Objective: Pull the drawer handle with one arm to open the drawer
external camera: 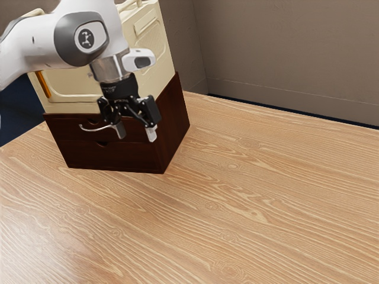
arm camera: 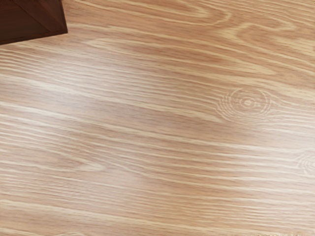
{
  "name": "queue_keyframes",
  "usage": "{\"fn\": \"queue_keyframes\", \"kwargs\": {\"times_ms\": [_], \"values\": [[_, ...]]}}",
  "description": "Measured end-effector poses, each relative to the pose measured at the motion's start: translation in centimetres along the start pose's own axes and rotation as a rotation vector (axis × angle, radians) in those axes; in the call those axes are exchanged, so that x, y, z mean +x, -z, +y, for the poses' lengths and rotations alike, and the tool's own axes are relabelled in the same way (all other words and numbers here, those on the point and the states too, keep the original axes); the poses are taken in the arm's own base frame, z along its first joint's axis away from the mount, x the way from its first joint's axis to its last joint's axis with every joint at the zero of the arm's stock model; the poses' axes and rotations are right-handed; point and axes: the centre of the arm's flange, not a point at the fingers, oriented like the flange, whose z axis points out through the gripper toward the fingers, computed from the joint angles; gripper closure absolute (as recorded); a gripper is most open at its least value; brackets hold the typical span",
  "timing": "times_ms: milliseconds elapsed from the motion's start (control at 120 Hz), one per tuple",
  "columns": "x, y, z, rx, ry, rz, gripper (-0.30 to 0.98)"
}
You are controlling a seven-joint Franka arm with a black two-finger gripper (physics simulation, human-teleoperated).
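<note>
The black gripper hangs in front of the dark brown drawer cabinet, its two light-tipped fingers apart with nothing visible between them. A curved metal handle sits on the upper drawer, toward the exterior view's left of the gripper; part of it is hidden behind the near finger. Both drawers look flush with the cabinet front. In the wrist view, a corner of the dark cabinet shows beside the table surface.
A cream case with an orange part stands on top of the cabinet. The wooden table extends toward the exterior view's right and front. A grey-brown wall rises behind it.
</note>
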Motion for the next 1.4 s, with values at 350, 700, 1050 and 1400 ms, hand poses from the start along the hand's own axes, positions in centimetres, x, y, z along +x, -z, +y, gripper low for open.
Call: {"fn": "queue_keyframes", "kwargs": {"times_ms": [350, 700, 1050, 1400], "values": [[-1.3, 6.0, 0.5, 0.015, -0.051, 0.101, 0.0], [-3.8, 6.8, 3.6, 0.021, -0.159, 0.007, 0.0], [-14.8, -1.7, 1.8, -0.004, -0.592, 0.002, 0.0], [-14.6, -5.1, -6.6, 0.08, -0.885, 0.021, 0.0]]}}
